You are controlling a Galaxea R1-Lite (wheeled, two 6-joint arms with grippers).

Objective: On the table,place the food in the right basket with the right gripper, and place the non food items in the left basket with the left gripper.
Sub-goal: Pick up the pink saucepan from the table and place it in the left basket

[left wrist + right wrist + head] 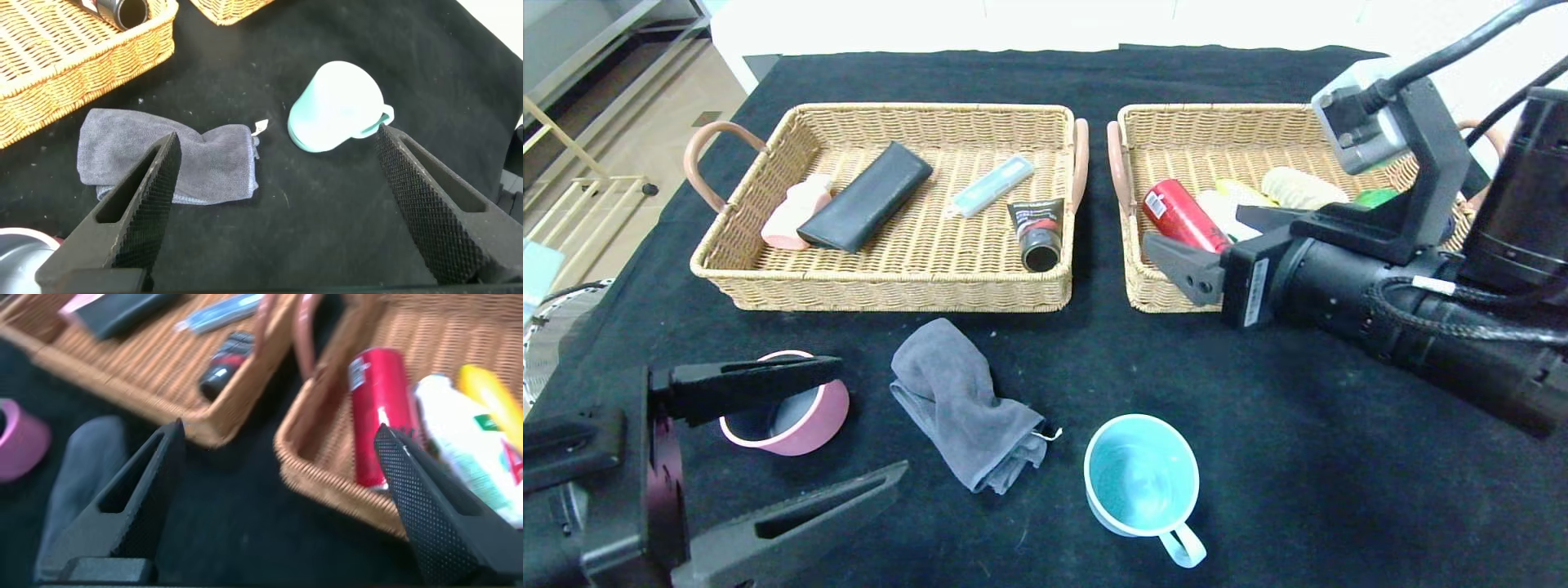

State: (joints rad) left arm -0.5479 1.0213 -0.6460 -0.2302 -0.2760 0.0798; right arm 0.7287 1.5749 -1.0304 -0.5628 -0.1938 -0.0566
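Right gripper is hanging over the near left corner of the right basket, fingers spread wide and holding nothing. The red can is lying on its side inside that basket, just beyond the fingertips. Beside the can are sitting a white bottle and a yellow item; farther back are a pale ridged loaf and a bit of green partly hidden by the arm.

Left gripper is sitting low at the near left of the table, fingers wide apart and empty. One finger is reaching over the pink bowl; whether it is touching the bowl cannot be told.

Left basket is holding a pink item, a black case, a light blue flat stick and a black tube lying near its front right corner.

Lying on the black cloth in front of the baskets: a crumpled grey cloth between the bowl and a light blue mug. The mug is standing upright, handle pointing toward the robot.
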